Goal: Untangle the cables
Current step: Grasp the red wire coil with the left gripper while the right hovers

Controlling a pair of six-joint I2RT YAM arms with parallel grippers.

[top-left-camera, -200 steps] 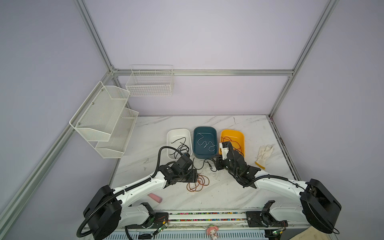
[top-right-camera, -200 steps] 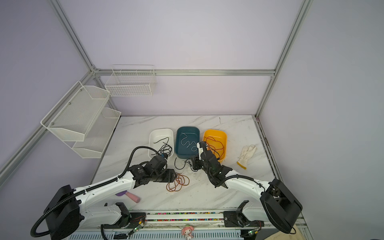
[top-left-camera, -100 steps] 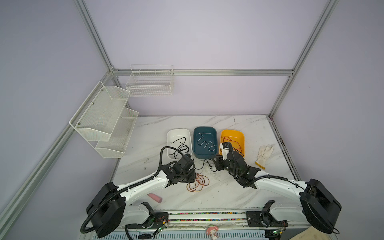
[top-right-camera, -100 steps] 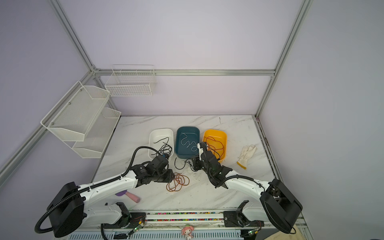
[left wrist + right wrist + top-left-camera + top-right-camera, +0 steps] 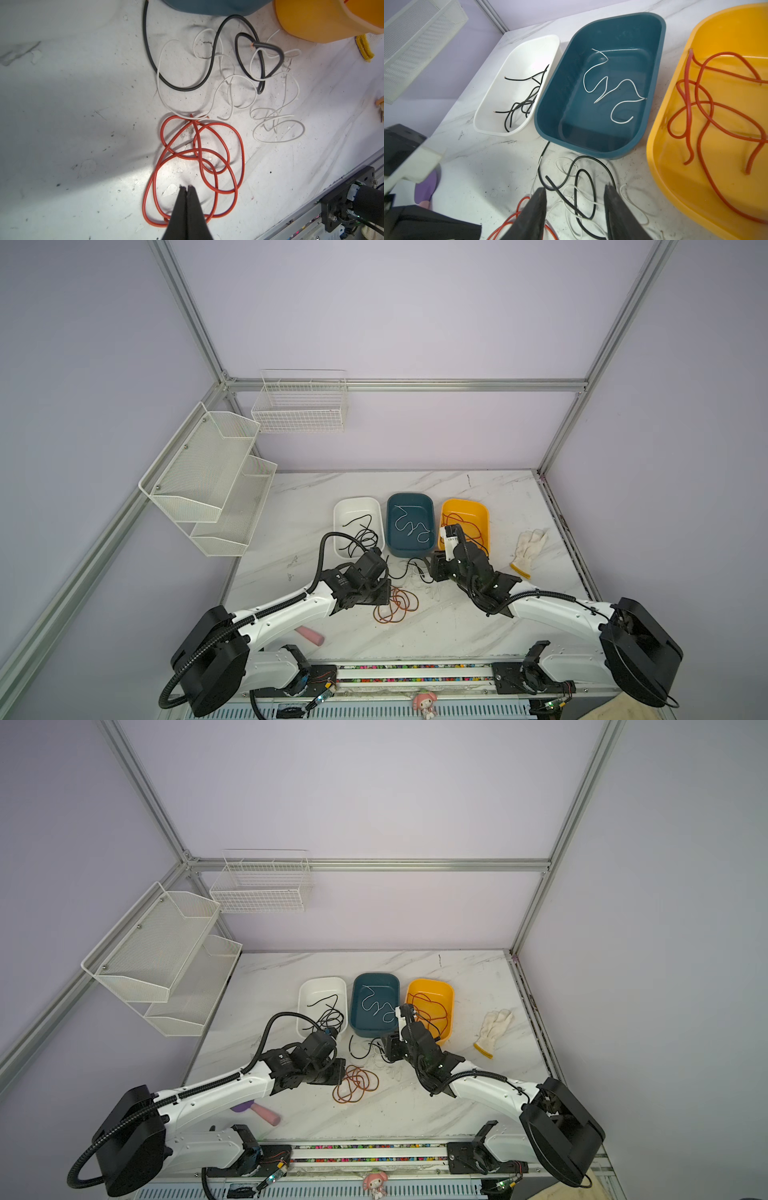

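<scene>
Clenched within the last second, my left claw (image 5: 187,188) is pinched shut over the red-orange cables (image 5: 395,605), lower centre in both top views. My right claw (image 5: 575,188) has spread wider, released, above the black cable (image 5: 584,157) and white cables (image 5: 239,75), just below the blue bin (image 5: 409,552).

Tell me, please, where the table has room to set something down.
Bare marble runs behind the white bin, teal bin and yellow bin to the wall, and left of the white bin toward the mesh shelf. Crowded: in front of the bins, with cables, left gripper and right gripper.
</scene>
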